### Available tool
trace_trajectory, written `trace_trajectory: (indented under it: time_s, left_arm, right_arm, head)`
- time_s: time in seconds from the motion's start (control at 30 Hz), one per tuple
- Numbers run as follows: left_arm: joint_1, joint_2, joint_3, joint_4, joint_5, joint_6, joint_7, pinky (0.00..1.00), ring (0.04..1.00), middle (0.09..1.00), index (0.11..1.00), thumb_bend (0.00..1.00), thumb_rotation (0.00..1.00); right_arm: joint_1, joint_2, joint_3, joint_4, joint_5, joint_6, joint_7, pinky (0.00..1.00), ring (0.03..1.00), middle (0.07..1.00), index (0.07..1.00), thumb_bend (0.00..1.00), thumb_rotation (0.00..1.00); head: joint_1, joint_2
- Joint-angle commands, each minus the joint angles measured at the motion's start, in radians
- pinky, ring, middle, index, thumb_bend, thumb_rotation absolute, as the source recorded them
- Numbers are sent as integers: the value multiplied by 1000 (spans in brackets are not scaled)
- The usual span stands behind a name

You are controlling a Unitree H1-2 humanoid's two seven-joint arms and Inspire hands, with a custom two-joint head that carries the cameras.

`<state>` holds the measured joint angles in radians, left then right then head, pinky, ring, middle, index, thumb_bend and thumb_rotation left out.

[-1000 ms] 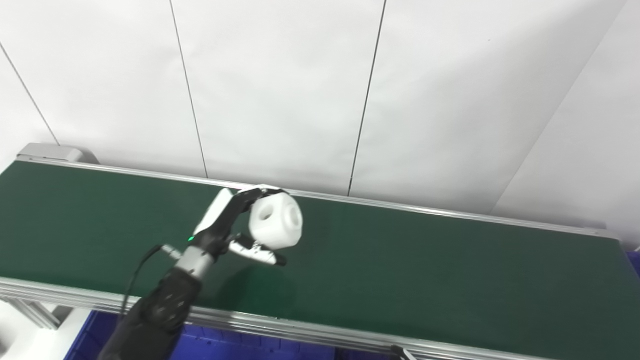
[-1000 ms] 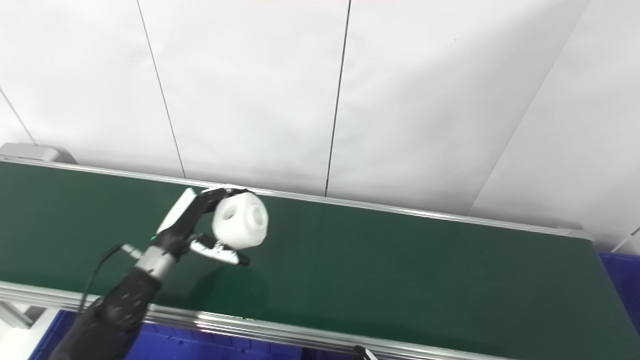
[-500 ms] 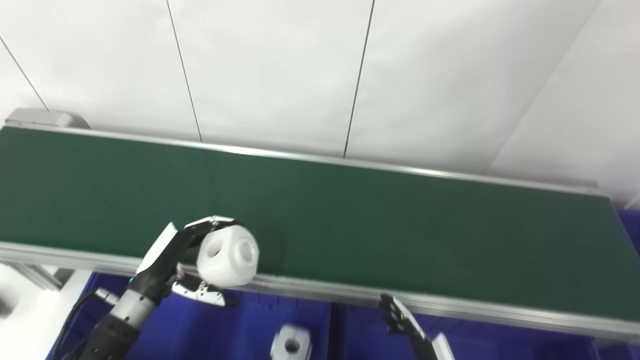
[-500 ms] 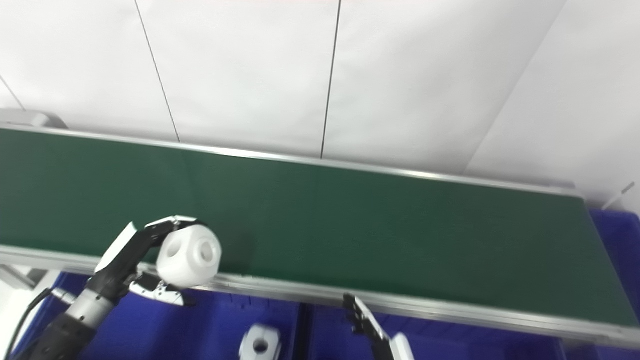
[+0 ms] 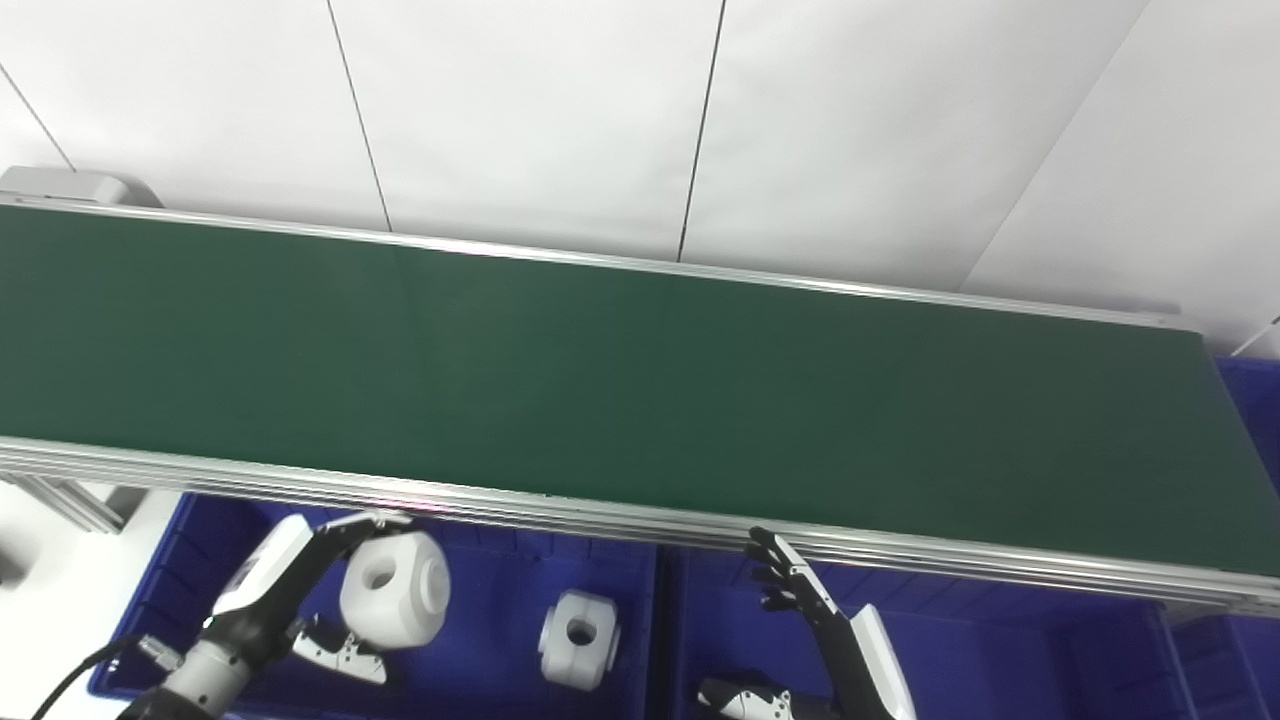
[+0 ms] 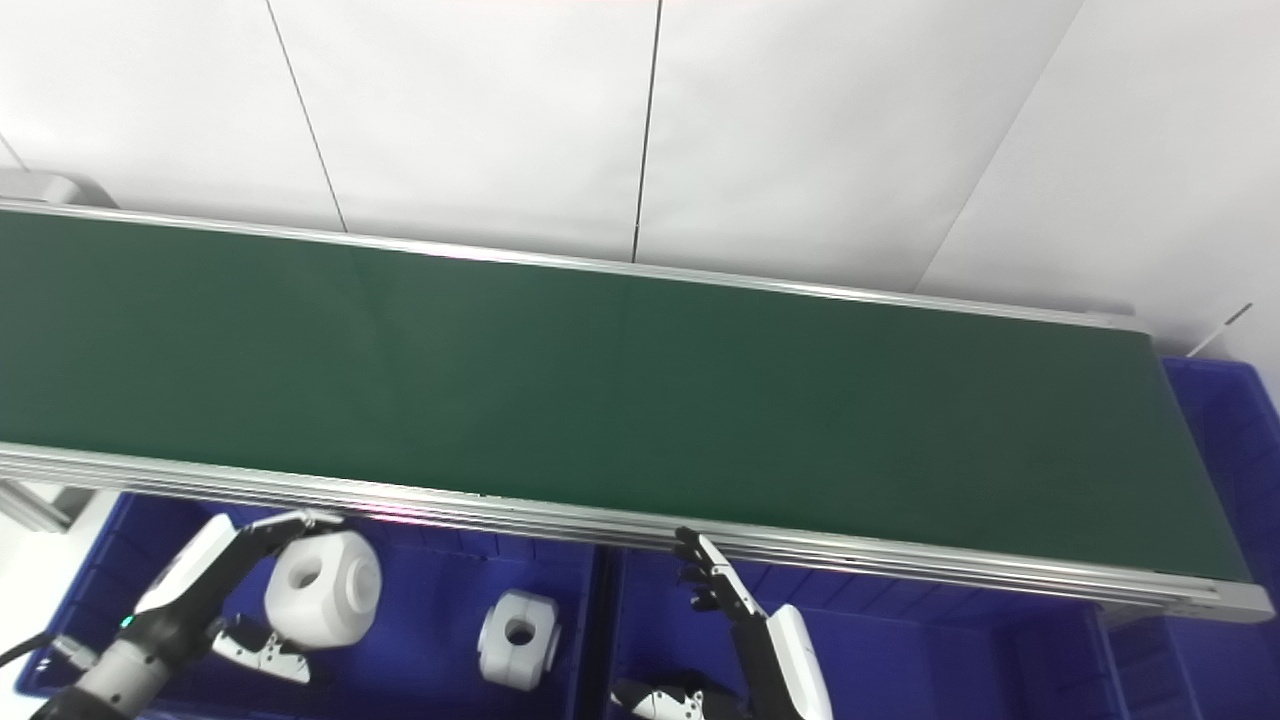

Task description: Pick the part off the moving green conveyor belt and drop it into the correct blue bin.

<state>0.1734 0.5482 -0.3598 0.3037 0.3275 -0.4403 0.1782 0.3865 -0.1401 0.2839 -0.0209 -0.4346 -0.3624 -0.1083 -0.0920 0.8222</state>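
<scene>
**A:** Start with your left eye view. Where's the part, and what worries you?

**B:** My left hand point(image 5: 285, 600) is pinching the white part point(image 5: 393, 588) between thumb below and fingers over the top. It hangs above the left blue bin point(image 5: 180, 560), just on the near side of the green conveyor belt point(image 5: 600, 390), which carries nothing I can see. A second white part point(image 5: 578, 637) already lies in that bin, to the right of the one I hold. If I let go carelessly, I judge the round part could land on its neighbour, bounce or roll hard against the wall.

**A:** And your right eye view?

**B:** Same story: left hand point(image 6: 200, 590) clamped on the part point(image 6: 322, 588), near the belt's front rail. My right hand point(image 6: 735, 610) waits with fingers spread and nothing in it, over the bin right of the divider point(image 6: 600, 610). The risk I see there is the bin choice: the held part looks like the one lying below, so the left bin seems right, but drifting right toward the divider before releasing could put it in the wrong bin.
</scene>
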Motion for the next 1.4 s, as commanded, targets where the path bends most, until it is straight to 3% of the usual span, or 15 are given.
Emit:
trace_trajectory:
  time_s: [0.0, 0.17, 0.3, 0.47, 0.53, 0.57, 0.6, 0.63, 0.7, 0.73, 0.83, 0.93, 1.1, 1.23, 1.37]
  left_arm:
    - [-32, 18, 17, -6, 21, -29, 27, 483, 521, 477, 519, 517, 0]
    - [-42, -10, 50, 29, 69, -23, 0, 461, 501, 468, 528, 515, 0]
    - [-30, -32, 72, -15, 124, 45, -25, 475, 520, 471, 527, 515, 0]
    - [-31, -39, 76, -37, 215, 101, -48, 623, 621, 494, 504, 518, 0]
    - [-35, -38, 76, -40, 245, 120, -60, 779, 716, 673, 500, 516, 61]
    - [-37, -37, 78, -39, 249, 123, -68, 828, 738, 703, 500, 516, 70]
    - [-37, -38, 80, -39, 251, 125, -75, 876, 771, 736, 657, 641, 178]
    - [-38, -33, 78, -46, 260, 136, -90, 901, 815, 787, 748, 723, 300]
    - [-35, -28, 79, -65, 266, 153, -118, 921, 884, 871, 843, 839, 487]
    - [-33, -27, 81, -74, 264, 159, -130, 922, 889, 878, 850, 851, 503]
    - [-23, -31, 90, -89, 203, 130, -174, 891, 914, 915, 896, 930, 585]
    - [-3, -42, 96, -127, 126, 108, -222, 812, 894, 918, 903, 962, 603]
    - [26, -73, 94, -197, -30, 77, -311, 773, 874, 909, 877, 949, 546]
    - [41, -100, 78, -275, -160, 90, -405, 797, 870, 886, 856, 929, 520]
    - [41, -128, 62, -319, -215, 79, -458, 777, 844, 851, 836, 885, 476]
  right_arm:
    - [4, 2, -10, -46, 16, 7, 11, 722, 813, 854, 914, 767, 481]
    - [10, 7, -21, -62, 25, 10, 31, 722, 811, 849, 909, 767, 460]
    - [10, 10, -29, -58, 24, 0, 35, 708, 807, 855, 909, 769, 465]
    - [8, 12, -33, -58, 22, 2, 40, 721, 810, 854, 908, 774, 485]
    - [10, 14, -34, -63, 20, 10, 42, 720, 810, 853, 909, 778, 487]
    - [10, 14, -33, -63, 17, 10, 43, 716, 810, 852, 908, 780, 489]
    - [10, 14, -33, -63, 15, 10, 43, 720, 812, 853, 910, 778, 495]
    - [9, 15, -33, -62, 12, 8, 43, 718, 810, 853, 911, 776, 497]
    - [8, 16, -32, -61, 11, 4, 41, 715, 808, 852, 910, 773, 494]
    - [8, 16, -32, -60, 11, 2, 40, 715, 808, 852, 910, 773, 493]
    - [9, 18, -33, -57, 15, -1, 40, 721, 814, 856, 909, 775, 486]
    - [9, 18, -34, -56, 15, 1, 42, 715, 812, 859, 909, 775, 485]
    - [10, 15, -36, -59, 15, 5, 46, 700, 808, 859, 913, 776, 492]
    - [9, 14, -38, -57, 25, 4, 52, 700, 805, 857, 910, 771, 475]
    - [10, 14, -42, -56, 26, 0, 57, 712, 811, 856, 911, 770, 470]
  head:
    - [2, 10]
    - [-2, 16]
    - [7, 19]
    - [7, 20]
    - [6, 19]
    - [6, 18]
    - [6, 18]
    - [8, 18]
    - [8, 18]
    - [8, 18]
    - [8, 18]
    - [7, 18]
    - [7, 19]
    - [9, 17]
    - [7, 19]
